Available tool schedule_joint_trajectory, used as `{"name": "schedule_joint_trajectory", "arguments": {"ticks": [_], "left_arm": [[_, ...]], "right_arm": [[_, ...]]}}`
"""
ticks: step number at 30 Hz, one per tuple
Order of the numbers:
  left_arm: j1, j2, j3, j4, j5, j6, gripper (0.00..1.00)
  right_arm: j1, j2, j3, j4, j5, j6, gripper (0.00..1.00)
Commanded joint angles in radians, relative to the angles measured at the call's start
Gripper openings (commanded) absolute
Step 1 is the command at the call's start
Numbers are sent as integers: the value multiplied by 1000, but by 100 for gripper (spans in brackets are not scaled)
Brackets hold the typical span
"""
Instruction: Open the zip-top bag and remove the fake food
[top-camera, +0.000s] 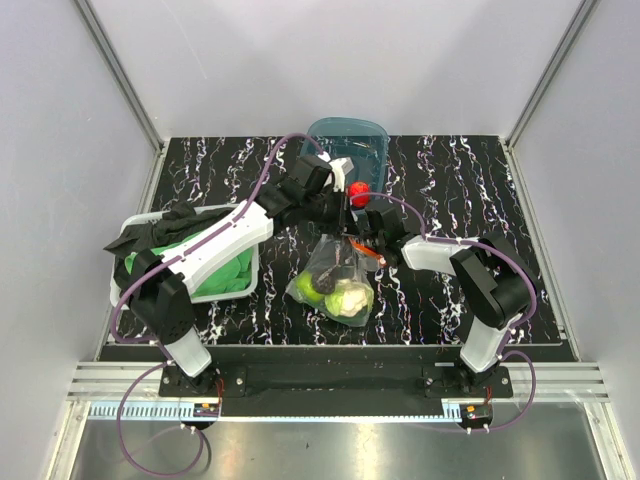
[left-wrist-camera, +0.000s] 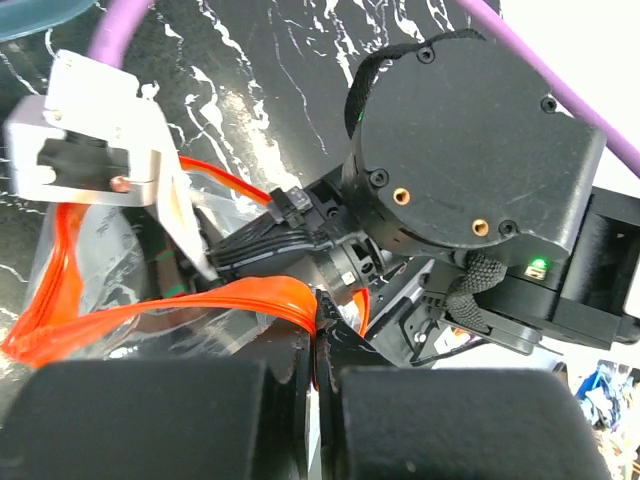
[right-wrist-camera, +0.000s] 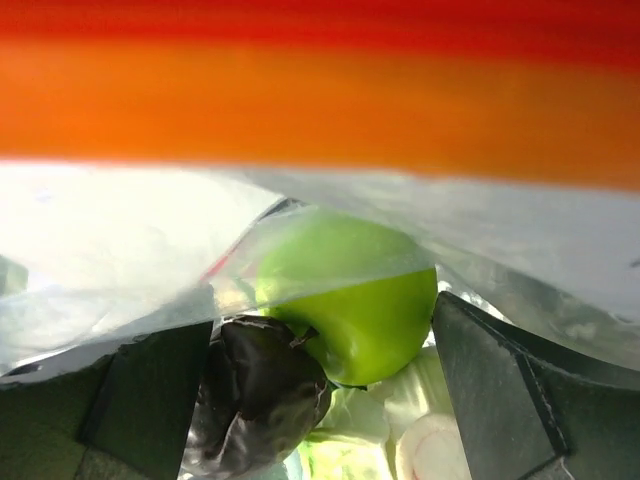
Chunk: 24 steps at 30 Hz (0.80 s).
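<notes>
Left gripper (left-wrist-camera: 318, 345) clamping bag (left-wrist-camera: 230, 300) (right (right-wrist-camera: 325, 400) wide)

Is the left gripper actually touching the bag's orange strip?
Touching. The left wrist view shows the orange strip of the zip-top bag pinched in the shut left gripper.

Two arms are counted, the left arm (top-camera: 225, 240) and the right arm (top-camera: 432, 252). One zip-top bag (top-camera: 335, 262) is seen, and three pieces of fake food can be made out inside it: one green apple (right-wrist-camera: 350, 300), one cauliflower (top-camera: 348, 298) and one dark piece (right-wrist-camera: 255, 385). One red piece (top-camera: 358, 190) is counted outside it. One teal tub (top-camera: 345, 135), one white bin (top-camera: 228, 294), one green cloth (top-camera: 228, 275) and one dark cloth (top-camera: 165, 228) are also shown.
</notes>
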<state>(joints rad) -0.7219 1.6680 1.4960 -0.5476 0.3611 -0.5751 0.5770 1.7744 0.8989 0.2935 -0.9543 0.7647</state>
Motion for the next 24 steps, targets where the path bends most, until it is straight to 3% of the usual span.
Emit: {"name": "schedule_joint_trajectory", "arguments": {"ticks": [1,3,10,17,24], "left_arm": [[12,-102,-32,29,-40,30,0],[12,-134,-80,23,-42,41,0],[12,-244,-198,-6,-27,54,0],[12,-186,-126,-6,-42,46,0],[9,-116,-28,-8,-39,32,0]], "right_arm": [[8,-26,52,-180,69,-88,97],[-12,-42,60,-275,156,-130,97],[-40,-102,133,-459,152,-257,97],[-8,-87,94,-360,25,-193,95],[17,-58,112,-376,86,-202,97]]}}
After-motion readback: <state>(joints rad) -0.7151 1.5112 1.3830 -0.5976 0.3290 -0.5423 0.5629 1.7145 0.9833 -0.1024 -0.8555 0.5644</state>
